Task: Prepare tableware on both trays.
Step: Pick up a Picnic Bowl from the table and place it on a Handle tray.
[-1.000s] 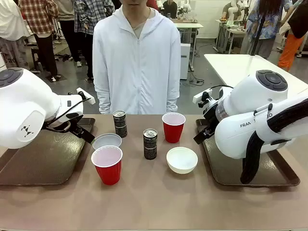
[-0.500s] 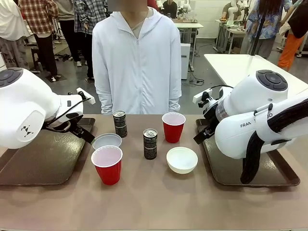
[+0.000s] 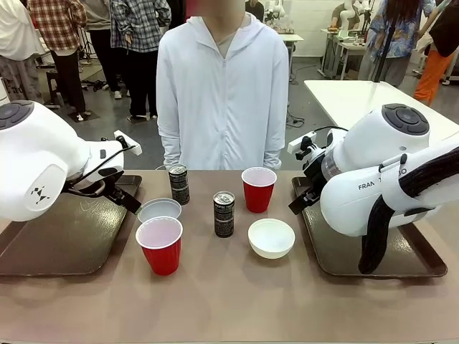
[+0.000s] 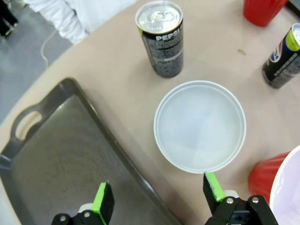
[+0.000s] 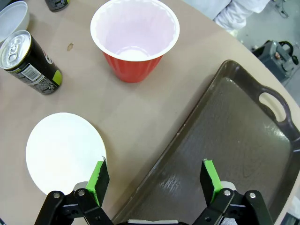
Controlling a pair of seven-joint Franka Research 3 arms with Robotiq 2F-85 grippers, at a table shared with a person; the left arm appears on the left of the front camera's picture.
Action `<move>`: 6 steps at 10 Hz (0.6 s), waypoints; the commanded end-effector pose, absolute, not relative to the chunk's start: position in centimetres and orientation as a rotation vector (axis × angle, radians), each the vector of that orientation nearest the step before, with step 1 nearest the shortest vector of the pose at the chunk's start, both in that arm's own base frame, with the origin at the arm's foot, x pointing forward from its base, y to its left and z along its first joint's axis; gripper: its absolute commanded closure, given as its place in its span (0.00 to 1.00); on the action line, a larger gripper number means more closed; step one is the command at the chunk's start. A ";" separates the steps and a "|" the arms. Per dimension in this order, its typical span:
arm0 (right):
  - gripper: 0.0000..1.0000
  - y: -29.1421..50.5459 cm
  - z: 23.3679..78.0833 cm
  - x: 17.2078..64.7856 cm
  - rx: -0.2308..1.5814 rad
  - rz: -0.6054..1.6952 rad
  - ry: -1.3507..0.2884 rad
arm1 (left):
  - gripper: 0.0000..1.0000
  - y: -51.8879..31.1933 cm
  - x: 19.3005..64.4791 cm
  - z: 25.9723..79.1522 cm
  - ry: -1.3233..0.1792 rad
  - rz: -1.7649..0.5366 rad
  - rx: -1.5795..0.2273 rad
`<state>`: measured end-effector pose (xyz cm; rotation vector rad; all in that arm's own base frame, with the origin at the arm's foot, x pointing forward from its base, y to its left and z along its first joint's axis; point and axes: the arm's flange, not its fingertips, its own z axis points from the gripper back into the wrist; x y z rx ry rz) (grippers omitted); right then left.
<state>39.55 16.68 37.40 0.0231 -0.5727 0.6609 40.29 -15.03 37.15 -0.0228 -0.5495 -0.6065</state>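
Two dark brown trays lie at the table's sides, the left tray [image 3: 50, 240] [image 4: 56, 154] and the right tray [image 3: 409, 261] [image 5: 229, 145], both bare. Between them stand a near red cup [image 3: 161, 246], a far red cup [image 3: 258, 189] [image 5: 135, 37], two white bowls [image 3: 159, 209] [image 3: 271, 238] and two black cans [image 3: 178, 184] [image 3: 224, 213]. My left gripper [image 3: 120, 196] [image 4: 158, 194] hangs open over the left tray's rim, beside a bowl [image 4: 199, 125] and a can [image 4: 161, 37]. My right gripper [image 3: 303, 199] [image 5: 153, 180] is open over the right tray's edge, next to the other bowl [image 5: 63, 152].
A person in a white hooded jacket [image 3: 222, 93] stands at the far side of the table, hands down. Other people and tables fill the room behind. Bare tabletop [image 3: 229, 301] stretches along the near edge.
The person has stepped a little to the picture's right. Both arms and all tableware stay where they were.
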 end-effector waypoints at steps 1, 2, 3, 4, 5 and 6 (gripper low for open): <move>0.00 16.7 37.4 39.5 0.023 0.661 -0.573 | 0.00 -15.0 40.3 37.2 -0.550 -0.607 -0.023; 0.00 16.7 37.4 39.5 0.023 0.661 -0.573 | 0.00 -15.0 40.3 37.2 -0.550 -0.607 -0.023; 0.00 16.7 37.4 39.5 0.023 0.661 -0.573 | 0.00 -15.0 40.3 37.2 -0.550 -0.607 -0.023; 0.00 16.7 37.4 39.5 0.023 0.661 -0.573 | 0.00 -15.0 40.3 37.2 -0.550 -0.607 -0.023; 0.00 16.7 37.4 39.5 0.023 0.661 -0.573 | 0.00 -15.0 40.3 37.2 -0.550 -0.607 -0.023; 0.00 16.7 37.4 39.5 0.023 0.661 -0.573 | 0.00 -15.0 40.3 37.2 -0.550 -0.607 -0.023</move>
